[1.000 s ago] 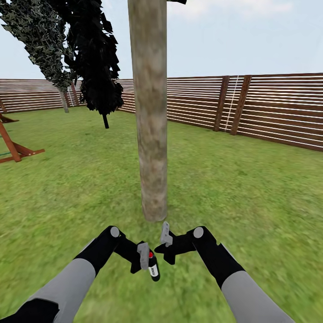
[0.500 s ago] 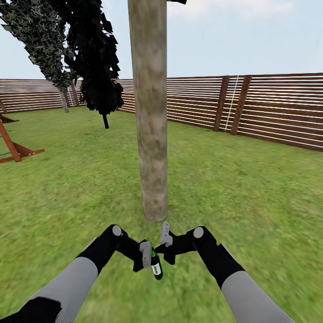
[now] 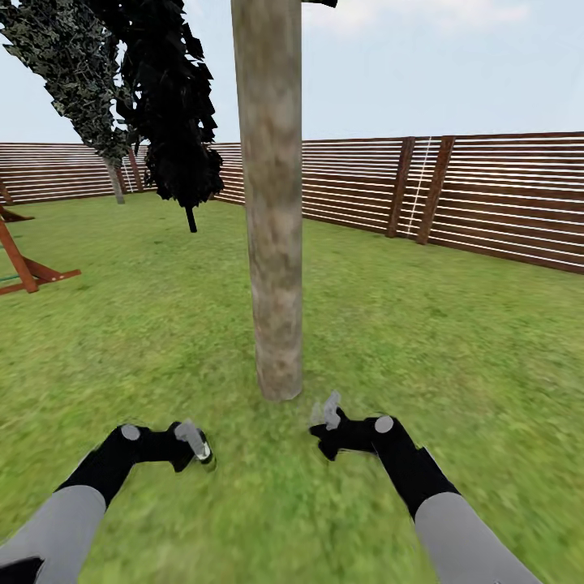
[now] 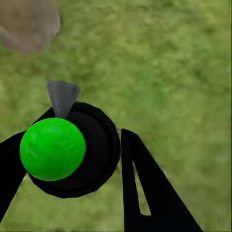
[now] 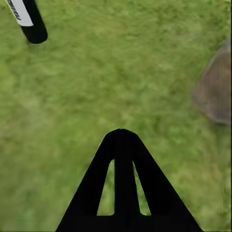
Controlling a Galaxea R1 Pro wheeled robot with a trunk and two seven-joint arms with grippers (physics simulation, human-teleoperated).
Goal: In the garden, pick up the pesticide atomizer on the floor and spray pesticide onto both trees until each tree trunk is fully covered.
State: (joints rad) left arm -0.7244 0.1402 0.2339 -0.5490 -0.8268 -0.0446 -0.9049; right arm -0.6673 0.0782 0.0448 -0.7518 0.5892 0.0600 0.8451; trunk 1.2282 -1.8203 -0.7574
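The left end effector (image 3: pixel 195 442) is pinching the spray bottle (image 3: pixel 204 453) low over the grass (image 3: pixel 454 341), off to the left of the tree trunk (image 3: pixel 272 203), likely so the nozzle can swing onto the bark. The left wrist view looks straight down on the bottle's green cap (image 4: pixel 52 149), fingers (image 4: pixel 145 193) hugging its dark body. The right end effector (image 3: pixel 328 415) hangs empty near the trunk's foot, fingers pressed together in its wrist view, which catches the bottle's white-labelled side (image 5: pixel 26 17).
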